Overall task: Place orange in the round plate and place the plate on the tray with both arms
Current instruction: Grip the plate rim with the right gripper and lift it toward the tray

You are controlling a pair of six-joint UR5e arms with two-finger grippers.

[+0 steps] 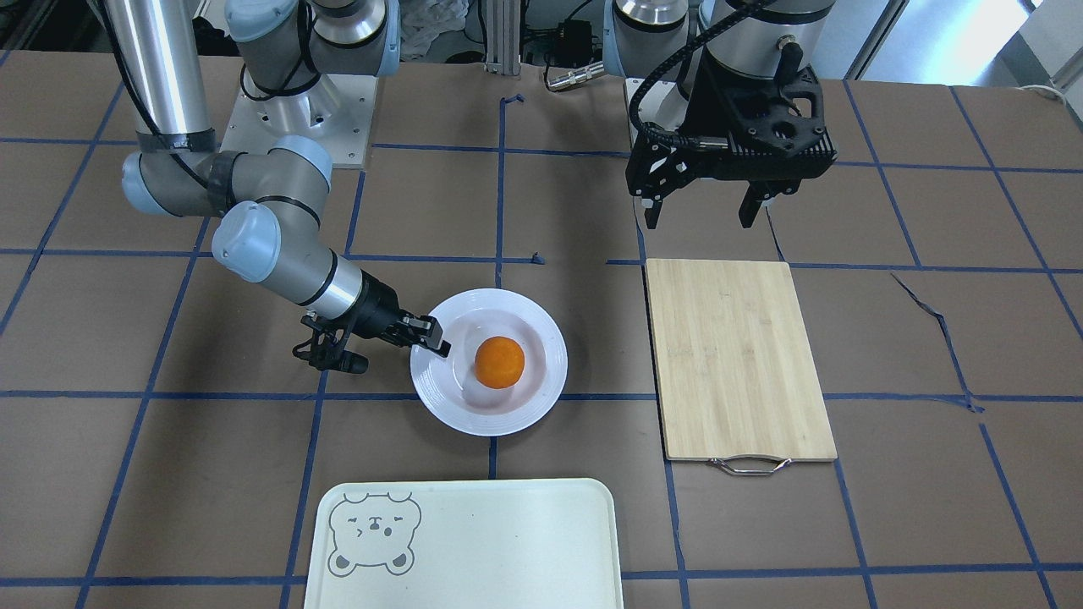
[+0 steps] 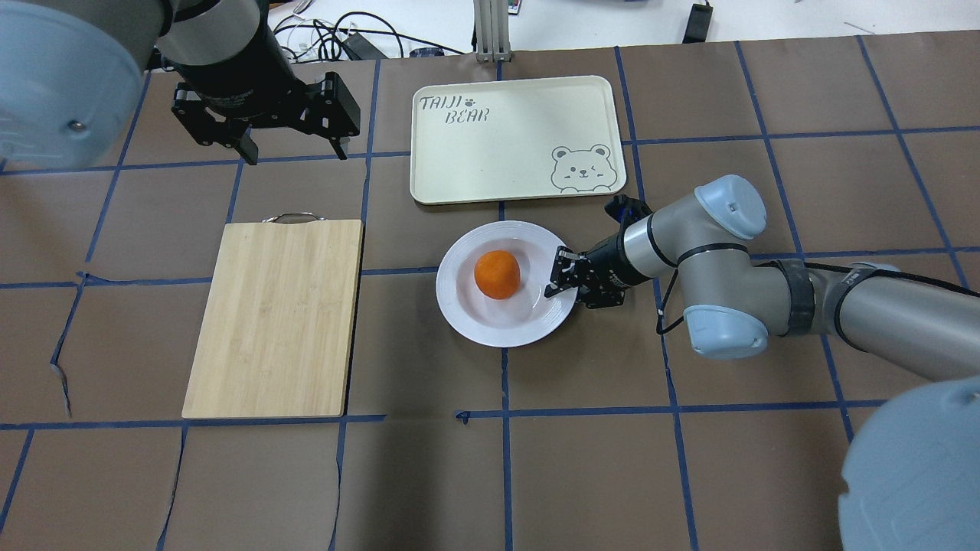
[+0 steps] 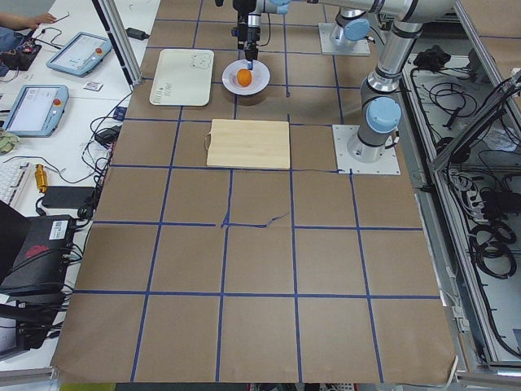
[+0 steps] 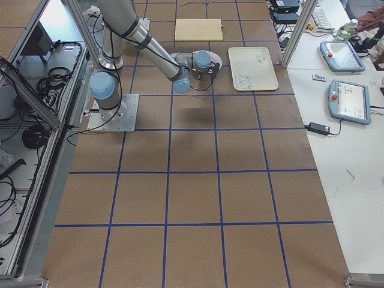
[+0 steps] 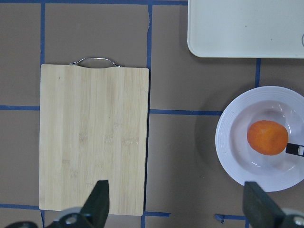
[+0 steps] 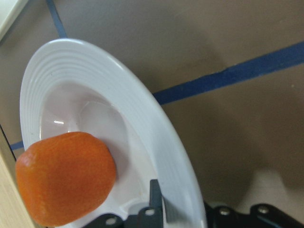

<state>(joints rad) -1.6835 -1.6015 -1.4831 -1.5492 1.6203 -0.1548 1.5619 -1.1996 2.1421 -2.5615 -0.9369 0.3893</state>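
The orange point(image 2: 498, 274) sits in the round plate point(image 2: 468, 317). Overhead, the right gripper point(image 2: 557, 277) clamps its fingers on the 3 o'clock rim; its wrist view shows one finger inside. The left gripper point(image 2: 297, 155) has its fingers apart.

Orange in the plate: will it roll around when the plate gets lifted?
Probably a little. The orange is round and lies loose in the glossy shallow centre of the round plate, so any tilt could roll it. The right hand pinches just one rim edge, so lifting may tilt it. The raised rim should catch it.
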